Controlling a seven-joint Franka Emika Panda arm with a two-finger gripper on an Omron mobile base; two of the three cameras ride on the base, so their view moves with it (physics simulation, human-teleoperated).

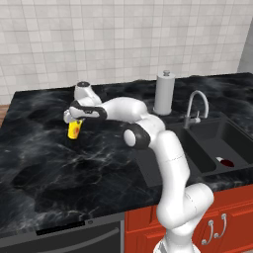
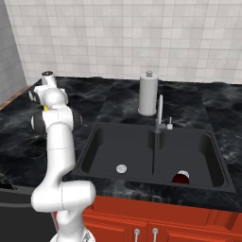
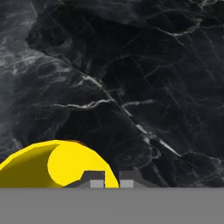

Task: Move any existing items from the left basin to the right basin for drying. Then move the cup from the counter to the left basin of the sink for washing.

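Cup (image 1: 74,129) half hidden under gripper (image 1: 72,120), fingertips (image 3: 97,179) pinching its rim

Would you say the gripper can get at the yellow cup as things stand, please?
Probably yes: the gripper is already down at the yellow cup on the counter, its fingertips nearly shut with the rim between them.

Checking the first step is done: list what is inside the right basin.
The right basin holds the dark red bowl, lying near its front wall. Its drain is partly hidden by the bowl. The left basin shows only its silver drain.
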